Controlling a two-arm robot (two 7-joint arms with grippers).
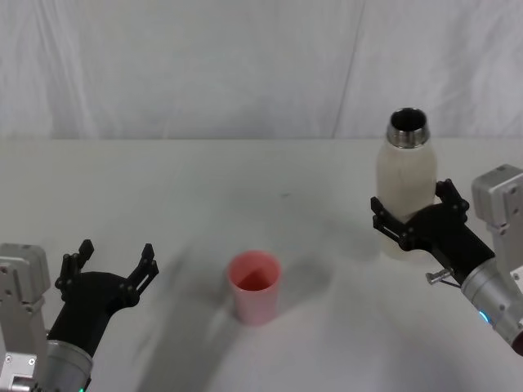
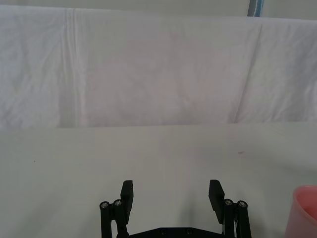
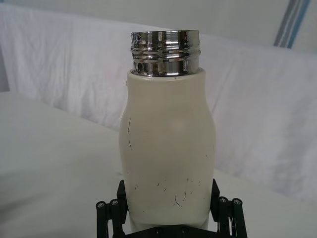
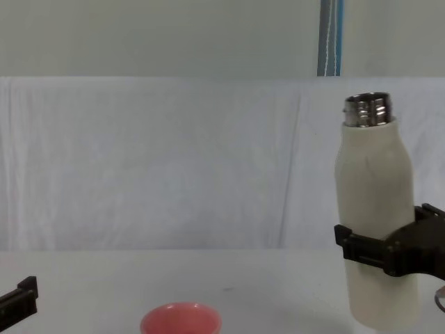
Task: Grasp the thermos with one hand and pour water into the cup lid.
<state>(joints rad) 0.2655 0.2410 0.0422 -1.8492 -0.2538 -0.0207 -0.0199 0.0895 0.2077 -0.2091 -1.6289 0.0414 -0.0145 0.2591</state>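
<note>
Head view shows the right gripper (image 1: 413, 214) with its fingers (image 1: 386, 217) clamped on the lower body of the upright thermos (image 1: 404, 184), the steel neck well above them. Left gripper (image 1: 113, 263) rests low with fingers spread apart around nothing, the cup lid standing near, off to their right.

A white bench (image 1: 163, 188) spreads across the foreground, smooth and pale, with a tiny dark speck (image 1: 284, 194) near its middle. Behind it hangs a white cloth backdrop (image 1: 204, 65), creased by faint vertical folds. In the chest view a plain pale wall (image 4: 160, 35) rises above the cloth, and a narrow blue vertical strip (image 4: 331, 37) runs down to the cloth's top edge.
</note>
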